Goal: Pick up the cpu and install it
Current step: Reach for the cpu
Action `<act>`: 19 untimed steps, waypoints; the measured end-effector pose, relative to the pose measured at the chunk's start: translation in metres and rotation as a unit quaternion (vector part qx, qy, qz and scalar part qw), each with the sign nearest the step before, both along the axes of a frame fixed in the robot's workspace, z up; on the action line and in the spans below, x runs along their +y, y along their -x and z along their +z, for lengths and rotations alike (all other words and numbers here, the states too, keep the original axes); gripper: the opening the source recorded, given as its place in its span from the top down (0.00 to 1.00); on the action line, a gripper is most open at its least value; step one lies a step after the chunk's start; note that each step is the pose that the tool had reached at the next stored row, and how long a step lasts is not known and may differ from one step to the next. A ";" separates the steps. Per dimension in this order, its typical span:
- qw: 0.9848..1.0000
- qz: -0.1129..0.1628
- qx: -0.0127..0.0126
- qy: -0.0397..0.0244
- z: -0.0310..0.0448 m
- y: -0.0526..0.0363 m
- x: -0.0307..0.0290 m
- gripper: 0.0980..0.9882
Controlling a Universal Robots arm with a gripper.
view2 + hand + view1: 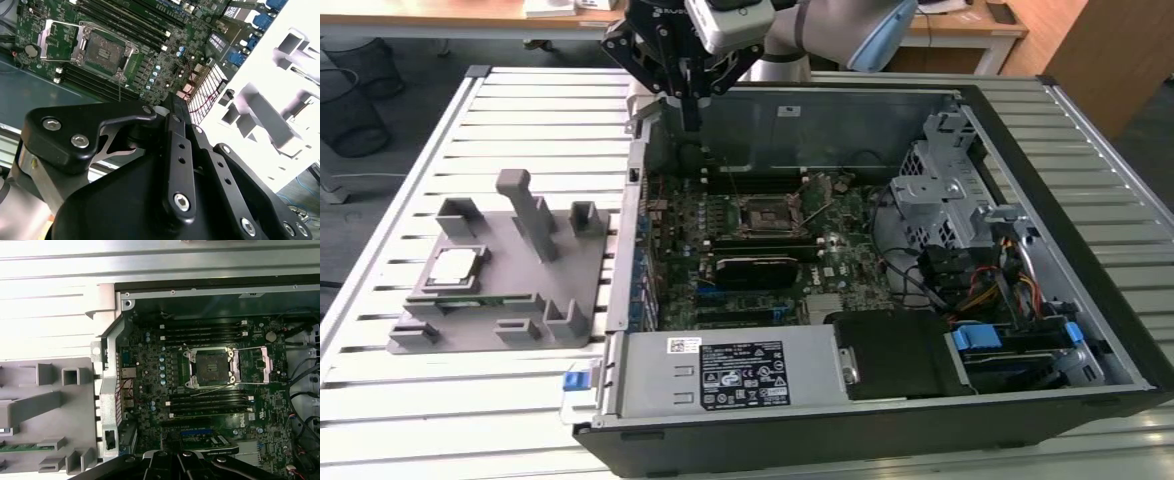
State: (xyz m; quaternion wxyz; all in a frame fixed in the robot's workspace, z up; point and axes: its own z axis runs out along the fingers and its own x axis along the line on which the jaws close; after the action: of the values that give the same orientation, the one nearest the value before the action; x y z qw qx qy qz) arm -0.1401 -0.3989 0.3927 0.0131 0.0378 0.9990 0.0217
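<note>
My black claw (692, 118) hangs empty, its fingers pressed together, above the far edge of the open computer case (881, 440). The small silvery square cpu (455, 266) lies well apart from it on the grey plastic fixture (534, 230), toward the exterior view's left.

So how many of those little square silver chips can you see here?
1. The cpu lies on the grey fixture on the table, at the exterior view's left of the open computer case. The motherboard socket looks empty; others may be hidden.
</note>
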 end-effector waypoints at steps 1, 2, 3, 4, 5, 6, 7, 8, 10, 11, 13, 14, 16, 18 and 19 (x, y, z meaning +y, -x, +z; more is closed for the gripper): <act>1.000 0.000 0.000 0.000 0.0000 0.0004 0.0000 0.99; 1.000 0.000 0.000 0.000 0.0000 0.0008 0.0000 0.99; 1.000 0.000 0.000 0.000 -0.0001 0.0013 0.0000 0.99; 1.000 0.000 0.000 0.000 -0.0001 0.0017 0.0000 0.99; 1.000 0.000 0.000 0.000 -0.0001 0.0021 0.0000 0.99; 1.000 0.000 0.000 0.000 -0.0002 0.0025 0.0000 0.99; 1.000 0.000 0.000 0.000 -0.0002 0.0029 0.0000 0.99; 1.000 0.000 0.000 0.000 -0.0002 0.0033 0.0000 0.99; 1.000 0.000 0.000 0.000 -0.0002 0.0041 0.0000 0.99; 1.000 0.000 0.000 0.000 -0.0003 0.0045 0.0000 0.99; 1.000 0.000 0.000 0.000 -0.0003 0.0052 0.0000 0.99; 1.000 0.000 0.000 0.000 -0.0004 0.0057 0.0000 0.99; 1.000 0.000 0.000 0.000 -0.0004 0.0064 0.0000 0.99; 1.000 0.000 0.000 0.000 -0.0004 0.0072 0.0000 0.99; 1.000 0.000 0.000 0.000 -0.0005 0.0076 0.0000 0.99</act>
State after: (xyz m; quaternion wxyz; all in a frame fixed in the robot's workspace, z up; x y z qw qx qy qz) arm -0.1477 -0.3989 0.3922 0.0131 0.0379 0.9990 0.0217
